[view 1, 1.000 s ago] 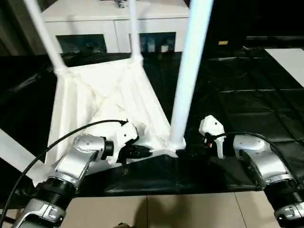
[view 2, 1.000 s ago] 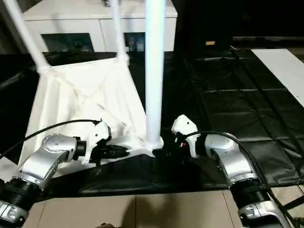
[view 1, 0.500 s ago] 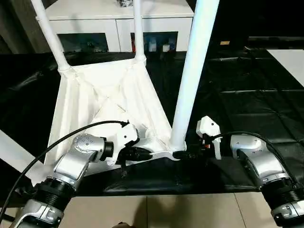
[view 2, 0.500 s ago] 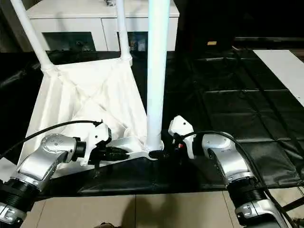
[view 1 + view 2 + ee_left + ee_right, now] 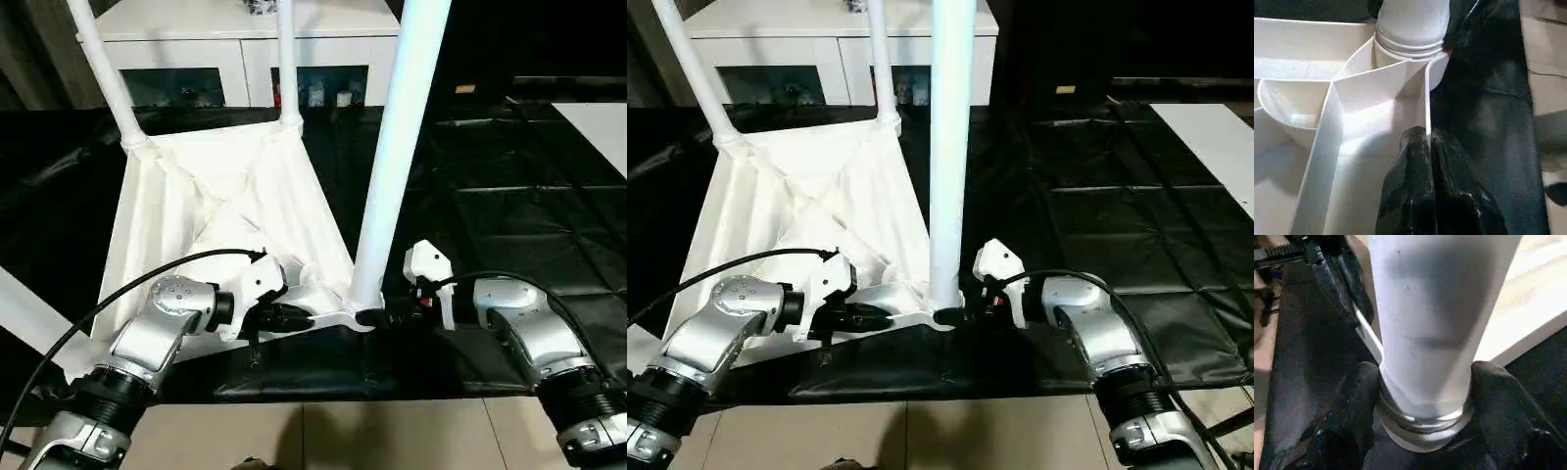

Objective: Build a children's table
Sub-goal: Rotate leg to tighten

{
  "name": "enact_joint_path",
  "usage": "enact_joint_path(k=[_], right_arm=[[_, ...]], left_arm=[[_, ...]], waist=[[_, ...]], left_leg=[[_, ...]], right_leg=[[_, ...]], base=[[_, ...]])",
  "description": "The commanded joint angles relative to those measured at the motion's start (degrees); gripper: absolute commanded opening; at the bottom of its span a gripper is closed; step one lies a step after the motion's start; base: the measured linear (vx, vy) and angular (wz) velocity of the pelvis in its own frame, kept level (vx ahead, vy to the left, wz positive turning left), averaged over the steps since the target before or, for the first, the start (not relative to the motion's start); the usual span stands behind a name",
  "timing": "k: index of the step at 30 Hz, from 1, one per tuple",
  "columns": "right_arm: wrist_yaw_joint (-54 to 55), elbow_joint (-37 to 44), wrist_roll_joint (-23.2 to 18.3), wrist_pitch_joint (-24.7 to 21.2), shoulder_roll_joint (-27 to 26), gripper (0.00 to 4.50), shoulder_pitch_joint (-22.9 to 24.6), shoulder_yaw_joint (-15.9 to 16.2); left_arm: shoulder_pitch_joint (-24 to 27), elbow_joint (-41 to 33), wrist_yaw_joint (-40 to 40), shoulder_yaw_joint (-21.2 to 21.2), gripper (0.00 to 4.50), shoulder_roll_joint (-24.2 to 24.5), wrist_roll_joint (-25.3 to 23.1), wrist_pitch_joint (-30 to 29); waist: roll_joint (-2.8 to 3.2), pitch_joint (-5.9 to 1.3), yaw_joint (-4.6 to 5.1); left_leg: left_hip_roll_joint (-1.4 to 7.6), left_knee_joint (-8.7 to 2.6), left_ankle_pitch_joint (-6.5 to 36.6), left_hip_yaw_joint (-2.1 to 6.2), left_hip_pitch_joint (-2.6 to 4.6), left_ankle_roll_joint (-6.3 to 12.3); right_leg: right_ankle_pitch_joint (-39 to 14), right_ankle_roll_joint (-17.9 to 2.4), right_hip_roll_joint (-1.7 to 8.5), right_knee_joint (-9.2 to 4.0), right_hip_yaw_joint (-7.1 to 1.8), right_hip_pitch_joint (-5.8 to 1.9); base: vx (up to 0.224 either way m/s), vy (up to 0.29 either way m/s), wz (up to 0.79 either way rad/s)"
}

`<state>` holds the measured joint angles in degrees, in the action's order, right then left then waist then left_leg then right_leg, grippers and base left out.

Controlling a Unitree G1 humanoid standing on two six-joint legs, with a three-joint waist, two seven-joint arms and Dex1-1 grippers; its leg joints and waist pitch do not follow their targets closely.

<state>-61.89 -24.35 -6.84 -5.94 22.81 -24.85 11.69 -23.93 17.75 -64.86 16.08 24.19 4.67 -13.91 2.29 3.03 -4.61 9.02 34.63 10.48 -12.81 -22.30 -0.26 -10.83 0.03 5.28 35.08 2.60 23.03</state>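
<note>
Now | left gripper (image 5: 1427, 142) pinches top (image 5: 225, 211) rim | right gripper (image 5: 1422, 382) clasps leg (image 5: 397, 147) base

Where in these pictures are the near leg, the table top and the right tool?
near leg (image 5: 397, 157), left eye view, mid shaft.
table top (image 5: 211, 211), left eye view, ribbed underside.
right tool (image 5: 1422, 396), right wrist view, between its fingertips, at the leg's base.

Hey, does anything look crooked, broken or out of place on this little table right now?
Nothing stands out. The tabletop lies upside down on the black-covered table. The near leg stands in its corner socket, the right gripper closed around its base, and the left gripper pinches the tabletop's rim. No cracks or spills show.
</note>
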Motion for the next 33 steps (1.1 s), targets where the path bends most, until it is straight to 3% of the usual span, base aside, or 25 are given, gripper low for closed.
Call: enact_joint_path(k=[1,5,8,9,11,12,13,14,17,19,20,23,24,25,27,33], right_arm=[[9.65,-2.93,2.43,-0.86,-2.51,2.63,-0.85,-1.59],[18.00,-4.10,3.73,-2.05,-5.64,2.61,-0.84,-3.05],[26.46,-4.08,4.11,-4.74,-9.22,2.61,-0.96,-5.12],[33.00,-4.73,4.10,-6.80,-12.05,2.61,-1.51,-7.08],[37.83,-5.68,4.20,-8.00,-13.99,2.61,-2.09,-8.41],[40.75,-6.52,4.81,-8.03,-15.01,2.61,-2.55,-8.68],[43.12,-7.20,5.79,-7.58,-15.74,2.61,-2.93,-8.53],[44.34,-7.56,6.20,-7.26,-16.24,2.61,-3.16,-8.49],[49.13,-9.23,8.16,-5.65,-18.03,2.61,-4.30,-8.07],[50.82,-9.98,9.17,-5.20,-18.74,2.61,-4.88,-7.69],[50.99,-10.16,9.19,-4.93,-19.08,2.61,-5.03,-7.81],[50.28,-9.84,8.25,-4.45,-19.54,2.61,-5.00,-8.55],[49.97,-9.74,7.49,-4.18,-19.46,2.61,-4.91,-8.87],[49.86,-9.85,7.21,-3.83,-19.47,2.61,-4.96,-8.97],[48.53,-9.38,5.76,-3.44,-19.49,3.17,-4.79,-9.72],[42.15,-6.94,3.74,-2.48,-17.46,3.73,-4.38,-9.34]], left_arm=[[-1.39,1.61,3.79,0.06,0.00,-2.66,-0.99,2.14],[-3.50,6.01,10.87,-0.38,0.00,-5.83,-3.50,3.47],[-5.61,9.22,16.79,-0.77,0.00,-9.41,-4.71,3.29],[-7.49,11.44,21.08,-1.06,0.00,-12.23,-5.30,2.82],[-8.92,13.03,23.61,-1.30,0.00,-14.18,-5.46,2.14],[-10.09,14.70,26.42,-1.76,0.00,-15.58,-5.94,2.14],[-11.13,16.41,28.56,-2.10,0.00,-16.65,-6.48,2.51],[-11.70,17.44,29.60,-2.06,0.00,-17.11,-6.97,2.91],[-13.62,21.12,33.43,-2.07,0.00,-18.60,-8.42,4.17],[-14.11,22.36,33.78,-1.64,0.00,-18.82,-9.09,4.74],[-14.17,22.69,33.62,-1.51,0.00,-18.93,-9.18,4.95],[-13.54,22.17,32.00,-1.06,0.00,-18.58,-9.01,5.24],[-13.31,22.25,31.76,-0.92,0.00,-18.34,-9.27,5.58],[-13.33,22.58,31.73,-0.91,0.00,-18.27,-9.36,5.92],[-13.11,22.70,30.97,-0.81,0.00,-17.96,-9.26,6.10],[-12.79,22.58,28.04,-0.28,0.00,-16.90,-9.30,6.78]], waist=[[-0.68,-3.68,0.35],[-0.60,-3.44,1.46],[-0.74,-3.41,1.87],[0.11,-3.47,1.73],[-0.44,-3.56,2.18],[0.08,-3.61,2.22],[-0.23,-3.54,2.50],[-0.18,-3.74,2.37],[0.02,-3.94,2.38],[0.02,-4.04,2.24],[-0.32,-4.11,2.22],[-0.26,-4.13,2.07],[-0.46,-4.08,2.10],[-0.26,-4.00,2.06],[-0.38,-3.92,2.11],[-0.41,-3.76,2.25]], left_leg=[[4.34,-4.44,13.08,2.69,1.44,2.11],[4.28,-4.89,18.56,3.02,1.92,-0.94],[4.13,-5.00,19.78,3.09,1.96,-1.74],[4.16,-5.00,20.15,3.21,2.11,-1.97],[3.97,-5.06,20.55,3.20,2.20,-2.84],[3.90,-5.00,20.39,3.27,2.08,-2.88],[3.90,-5.02,20.09,3.16,1.81,-2.56],[3.81,-4.80,19.59,3.03,2.07,-2.19],[3.71,-4.64,17.02,2.98,1.72,-1.03],[3.76,-4.48,15.20,2.89,1.49,0.01],[3.73,-4.38,14.13,2.77,1.45,0.82],[3.76,-4.21,12.29,2.72,1.32,2.58],[3.81,-4.24,12.29,2.70,1.30,2.75],[3.91,-4.32,12.80,2.76,1.36,2.72],[3.95,-4.42,14.12,2.79,1.49,2.25],[4.02,-4.65,15.24,2.84,1.39,1.81]], right_leg=[[-12.40,-14.14,3.68,-4.13,-2.32,-2.01],[-18.05,-12.34,3.66,-4.81,-2.38,-1.70],[-19.39,-11.30,3.59,-5.06,-2.51,-1.57],[-19.42,-11.21,3.76,-5.08,-2.54,-1.52],[-18.85,-11.08,3.53,-5.22,-2.46,-1.41],[-18.46,-11.20,3.64,-5.06,-2.48,-1.49],[-17.68,-11.07,3.62,-5.29,-2.47,-1.60],[-16.69,-11.12,3.63,-5.36,-2.51,-1.46],[-12.68,-11.94,3.53,-5.01,-2.44,-1.75],[-9.91,-12.52,3.63,-4.76,-2.45,-2.06],[-8.65,-12.83,3.60,-4.67,-2.42,-2.14],[-7.79,-13.44,3.75,-4.54,-2.36,-2.36],[-8.19,-13.41,3.76,-4.60,-2.34,-2.37],[-9.51,-13.30,3.78,-4.69,-2.32,-2.29],[-11.64,-12.96,3.74,-4.85,-2.31,-2.20],[-12.70,-12.50,3.69,-4.92,-2.34,-2.18]], base=[[0.000,0.000,0.00],[0.000,0.000,0.00],[0.000,0.000,0.00],[0.000,0.000,0.00],[0.000,0.000,0.00],[0.000,0.000,0.00],[0.000,0.000,0.00],[0.000,0.000,0.00],[0.000,0.000,0.00],[0.000,0.000,0.00],[0.000,0.000,0.00],[0.000,0.000,0.00],[0.000,0.000,0.00],[0.000,0.000,0.00],[0.000,0.000,0.00],[0.000,0.000,0.00]])
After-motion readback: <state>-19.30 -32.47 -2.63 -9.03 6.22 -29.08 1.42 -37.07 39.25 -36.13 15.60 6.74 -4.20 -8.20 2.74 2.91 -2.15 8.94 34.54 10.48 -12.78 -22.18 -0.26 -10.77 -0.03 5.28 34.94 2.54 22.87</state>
